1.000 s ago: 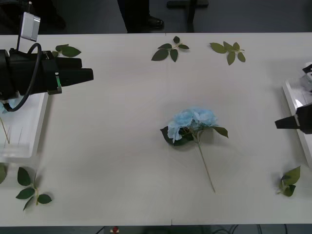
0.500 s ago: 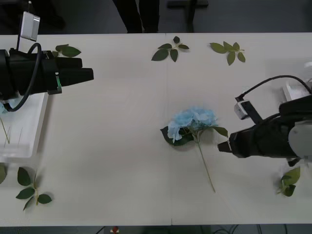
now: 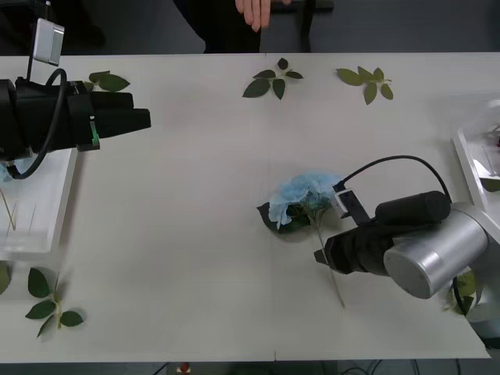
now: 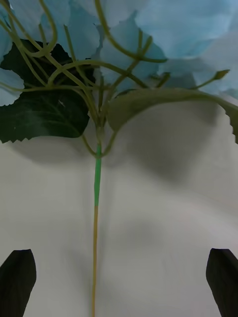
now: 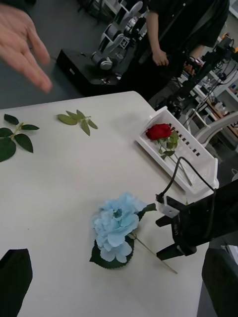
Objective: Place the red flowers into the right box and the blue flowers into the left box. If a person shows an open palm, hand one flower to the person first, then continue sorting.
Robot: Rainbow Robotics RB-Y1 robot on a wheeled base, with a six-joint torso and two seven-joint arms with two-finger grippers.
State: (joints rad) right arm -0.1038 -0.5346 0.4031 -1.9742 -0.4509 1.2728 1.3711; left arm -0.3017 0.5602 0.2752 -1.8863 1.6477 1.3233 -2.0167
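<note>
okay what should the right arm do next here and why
Probably lower and close on the stem. The right gripper is open, its fingers straddling the blue flower's stem on the table. A person's open hand shows past the far edge, so this flower likely goes there first.

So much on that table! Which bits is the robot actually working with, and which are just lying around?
Part of the job:
- blue flower, mid-table
- red rose, lying in the right box
- left box
- right hand, open astride the flower's stem
- left hand, waiting above the left box
- person's hand, beyond the table

Just lying about:
- loose leaf sprigs
</note>
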